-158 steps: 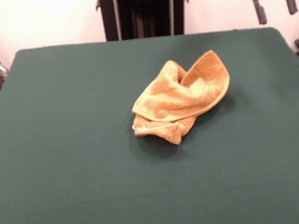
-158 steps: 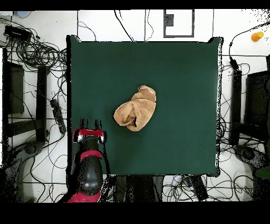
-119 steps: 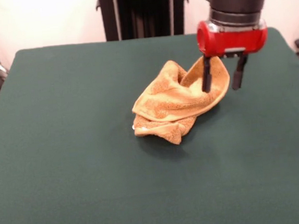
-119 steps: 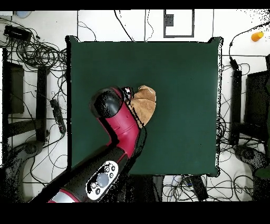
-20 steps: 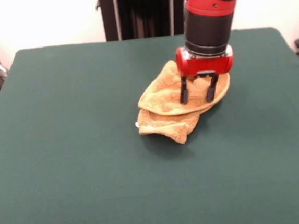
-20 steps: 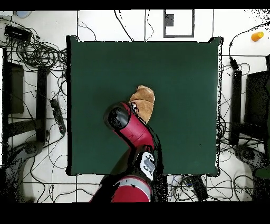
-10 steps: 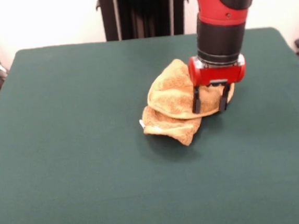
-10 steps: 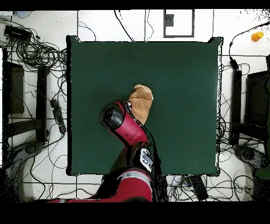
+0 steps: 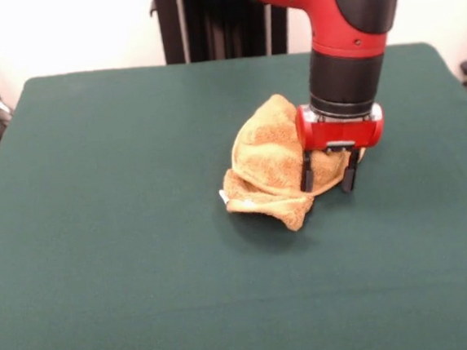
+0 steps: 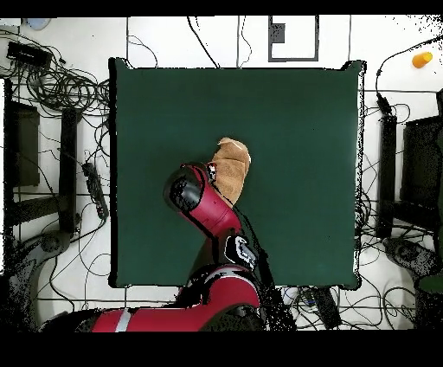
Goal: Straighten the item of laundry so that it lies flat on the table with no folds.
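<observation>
The golden-orange towel (image 9: 267, 165) lies crumpled and folded over itself near the middle of the dark green table (image 9: 100, 236). A small white tag shows at its left edge. My gripper (image 9: 327, 188) hangs straight down over the towel's right edge, open. One finger (image 9: 306, 173) stands in front of the cloth and the other just past its rim, both tips low near the table. Nothing is held. In the overhead view the towel (image 10: 230, 167) shows as a narrow bunch on the table (image 10: 294, 130), and my red arm (image 10: 197, 203) covers its near-left part and the gripper.
The black pedestal column (image 9: 220, 16) stands behind the table's far edge. Cables and equipment (image 10: 52, 86) lie on the floor around the table. A small orange object (image 10: 421, 59) lies on the floor at the overhead view's top right.
My gripper came from over the table's near-left part in the overhead view, dropped onto the towel's right side and stayed open. The towel's raised right flap has been pushed over, and the bunch is narrower.
</observation>
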{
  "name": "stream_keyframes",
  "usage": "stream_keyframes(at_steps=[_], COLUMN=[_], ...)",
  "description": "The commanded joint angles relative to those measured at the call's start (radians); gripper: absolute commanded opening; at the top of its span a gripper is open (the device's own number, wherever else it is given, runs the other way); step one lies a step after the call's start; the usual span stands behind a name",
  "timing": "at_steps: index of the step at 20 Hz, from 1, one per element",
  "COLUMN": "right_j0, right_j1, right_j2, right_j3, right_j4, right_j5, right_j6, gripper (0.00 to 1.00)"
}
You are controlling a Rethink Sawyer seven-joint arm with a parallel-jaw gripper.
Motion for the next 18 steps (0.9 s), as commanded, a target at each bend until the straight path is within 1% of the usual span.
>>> stream_keyframes(at_steps=[1,4,11,13,18], right_j0=[-0.026,-0.020,-0.001,-0.011,0.018], right_j1=[0.177,0.183,0.152,0.148,0.146], right_j2=[0.166,0.158,0.132,0.143,0.114], right_j3=[0.010,-0.003,0.010,0.023,0.017], right_j4=[-0.026,-0.033,-0.024,-0.041,-0.032], right_j5=[0.015,0.031,0.070,0.046,0.025], right_j6=[0.307,0.317,0.333,0.339,0.343], gripper=[1.00,1.00,1.00,1.00,1.00])
